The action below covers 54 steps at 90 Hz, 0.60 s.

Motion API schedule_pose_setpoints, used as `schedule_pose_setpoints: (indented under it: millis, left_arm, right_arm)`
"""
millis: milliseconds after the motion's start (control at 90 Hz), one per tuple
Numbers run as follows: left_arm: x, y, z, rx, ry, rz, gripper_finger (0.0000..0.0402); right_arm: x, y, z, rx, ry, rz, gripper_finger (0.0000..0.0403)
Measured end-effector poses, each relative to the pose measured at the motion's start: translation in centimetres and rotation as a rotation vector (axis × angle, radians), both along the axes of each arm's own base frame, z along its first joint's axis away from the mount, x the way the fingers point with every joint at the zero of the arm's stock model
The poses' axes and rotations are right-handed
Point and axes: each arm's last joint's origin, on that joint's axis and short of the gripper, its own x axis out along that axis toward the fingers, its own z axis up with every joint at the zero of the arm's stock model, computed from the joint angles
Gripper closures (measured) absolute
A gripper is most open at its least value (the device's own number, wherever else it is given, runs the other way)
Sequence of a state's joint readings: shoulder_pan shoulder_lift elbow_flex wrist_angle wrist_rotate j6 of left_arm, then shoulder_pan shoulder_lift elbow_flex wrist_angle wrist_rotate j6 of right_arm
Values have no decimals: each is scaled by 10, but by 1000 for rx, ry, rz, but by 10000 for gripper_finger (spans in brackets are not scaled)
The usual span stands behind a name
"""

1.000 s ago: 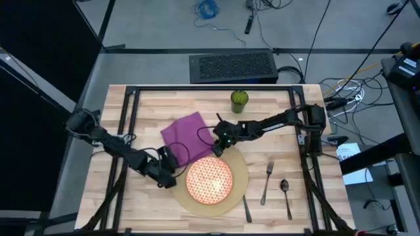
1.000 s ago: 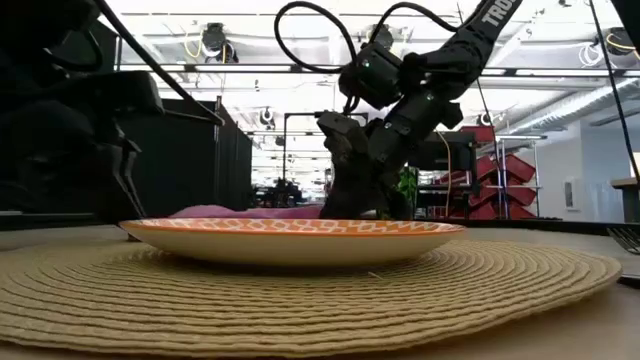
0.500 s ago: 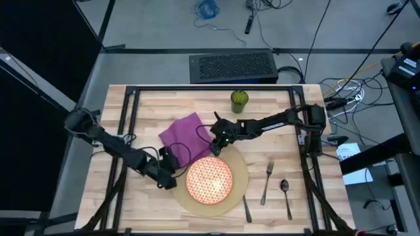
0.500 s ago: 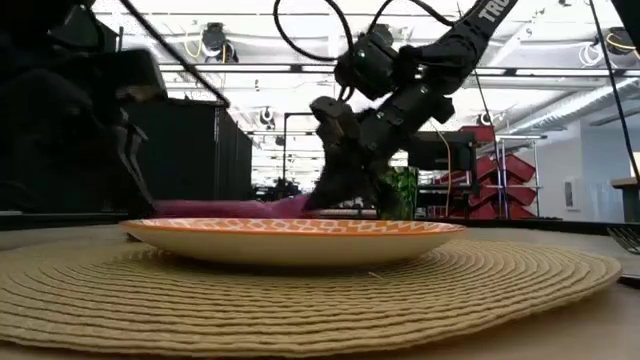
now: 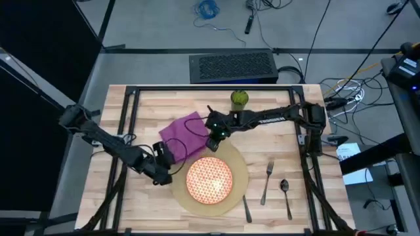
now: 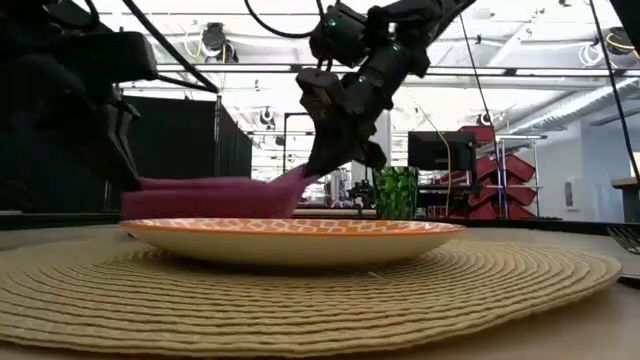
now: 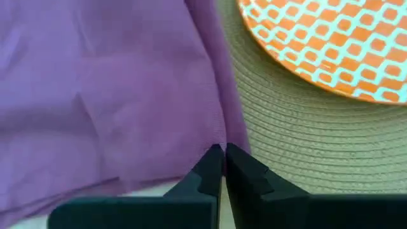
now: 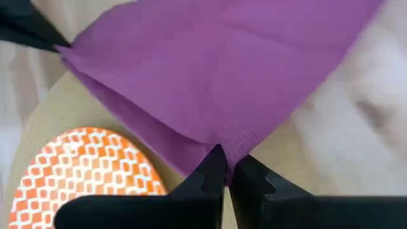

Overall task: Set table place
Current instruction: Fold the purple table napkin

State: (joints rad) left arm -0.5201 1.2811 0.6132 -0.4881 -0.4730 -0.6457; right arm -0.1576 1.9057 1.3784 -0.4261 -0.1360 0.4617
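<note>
A purple napkin [image 5: 186,133] sits between my two grippers, left of and beyond the red-and-cream plate [image 5: 210,180]. The plate rests on the round tan mat, the place [image 5: 240,165], on the wooden table [image 5: 275,111]. My left gripper [image 5: 168,156] is shut on the napkin's near-left corner. My right gripper [image 5: 211,140] is shut on its near-right corner. In the low view the napkin [image 6: 215,197] is held above table level behind the plate [image 6: 290,238]. My left gripper pinches the napkin's corner [image 7: 219,137] between its two shut fingers, beside the mat's edge. That corner is held up off the table. One layer or several, I cannot tell. My right gripper pinches the napkin's opposite near corner [image 8: 230,141] between its shut fingers, coming from above and the right. In the low view the cloth [image 6: 290,182] slopes down and away from the fingers [image 6: 318,160], lifted above the plate's rim.
A fork [image 5: 268,181], a spoon [image 5: 286,195] and a knife [image 5: 246,208] lie on the table right of the mat. A green cup [image 5: 239,99] stands near the far edge. The black frame bars [image 5: 131,111] run along the table's sides.
Both grippers have risen and moved toward the table's far-left, staying shut on the napkin's near corners. The napkin's near edge has been lifted clear of the mat and now hangs above the plate's rim level; its far part has shifted left.
</note>
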Motion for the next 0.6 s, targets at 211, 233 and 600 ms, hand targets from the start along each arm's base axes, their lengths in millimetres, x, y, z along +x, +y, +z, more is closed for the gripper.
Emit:
schedule_pose_setpoints:
  millis: [211,233,600]
  left_arm:
    - [-5,6,17,-51,-78,13,401]
    - [-5,7,19,-53,-89,19,401]
    - [-1,12,32,-83,-188,-2,401]
  right_arm:
    - [-5,-31,5,62,-12,-56,403]
    - [-5,-34,5,67,-13,-62,403]
    - [-7,-41,6,85,-23,-55,403]
